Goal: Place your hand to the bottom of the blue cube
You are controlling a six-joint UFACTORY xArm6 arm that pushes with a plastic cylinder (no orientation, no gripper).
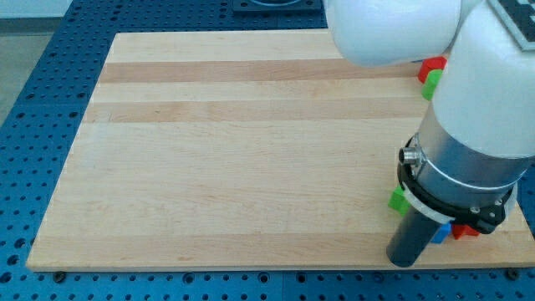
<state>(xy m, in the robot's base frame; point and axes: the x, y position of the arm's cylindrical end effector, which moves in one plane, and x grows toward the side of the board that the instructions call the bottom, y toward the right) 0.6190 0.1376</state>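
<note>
The blue cube [440, 233] shows only as a small sliver at the view's bottom right, mostly hidden behind the arm. My rod comes down just left of it, and my tip [404, 262] rests on the board a little below and to the left of the blue cube. A red block [466, 232] lies right of the blue cube, partly hidden. A green block [398, 199] peeks out left of the arm, above my tip.
A red block [432, 67] and a green block [431, 83] sit together at the view's upper right, partly behind the arm. The wooden board [234, 150] lies on a blue perforated table [33, 100]. The board's bottom edge runs just below my tip.
</note>
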